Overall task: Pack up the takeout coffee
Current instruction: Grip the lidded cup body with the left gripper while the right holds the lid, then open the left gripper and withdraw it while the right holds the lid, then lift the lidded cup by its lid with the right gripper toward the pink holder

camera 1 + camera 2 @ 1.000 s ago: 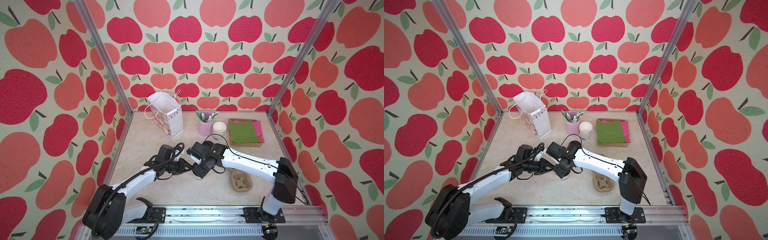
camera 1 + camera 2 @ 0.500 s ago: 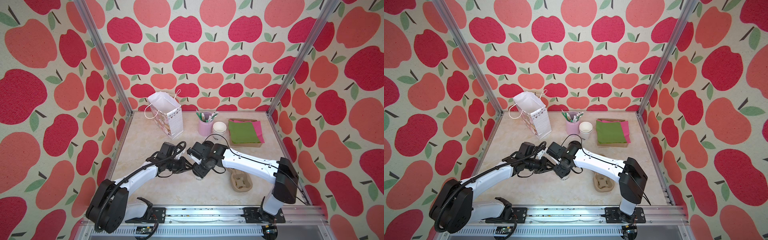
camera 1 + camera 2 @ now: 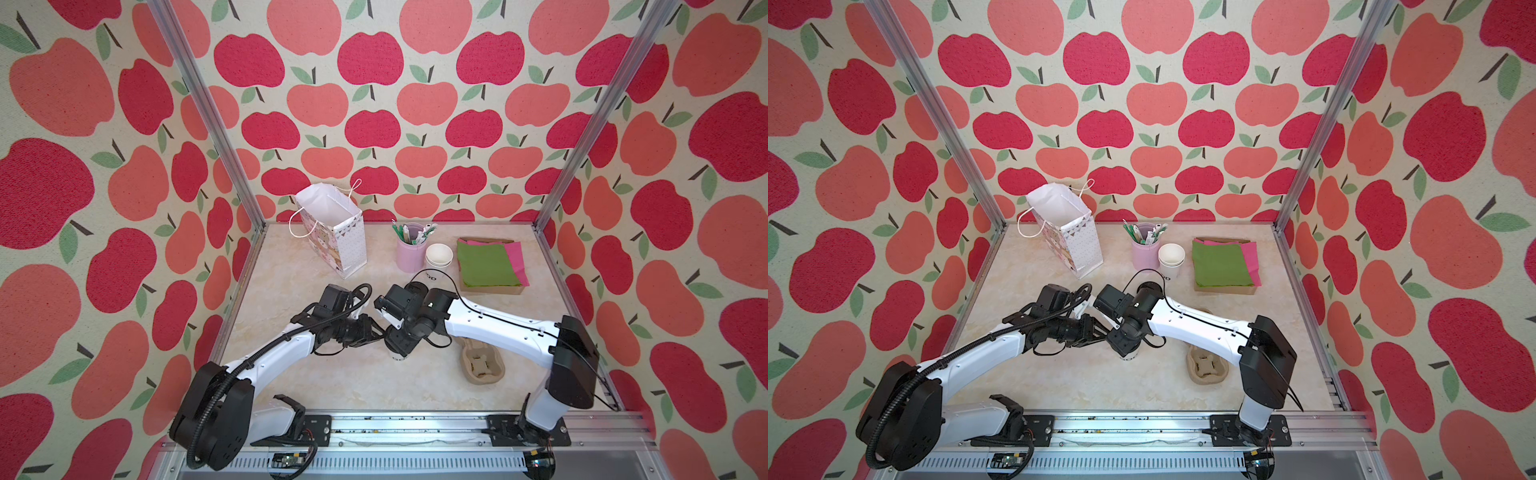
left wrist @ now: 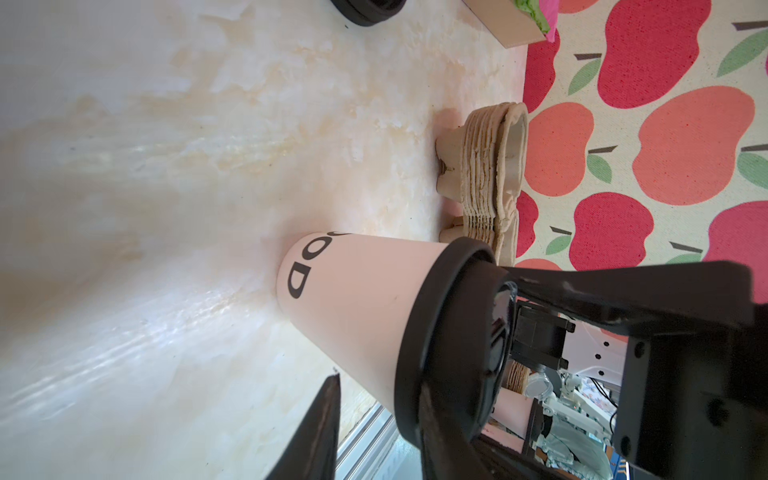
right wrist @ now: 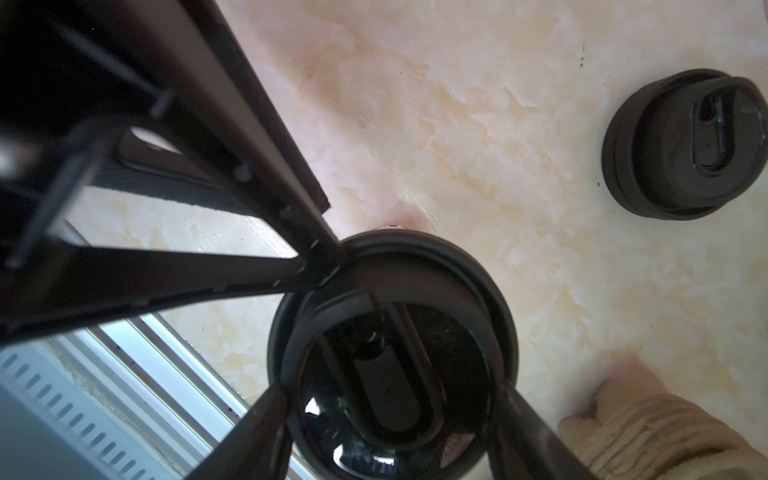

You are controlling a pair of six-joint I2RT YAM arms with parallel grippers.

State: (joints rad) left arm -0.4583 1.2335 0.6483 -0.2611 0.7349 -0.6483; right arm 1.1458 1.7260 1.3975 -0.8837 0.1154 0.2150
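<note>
Takeout coffee in right pincer | left pincer alongside | carriers near

Near the middle of the marbled cream table, my right tool points straight down over the white takeout coffee cup, hiding all but its base. My left tool reaches in from the left, just beside it. The tan moulded-pulp carrier lies to the right. The white paper gift bag stands far left.
</note>
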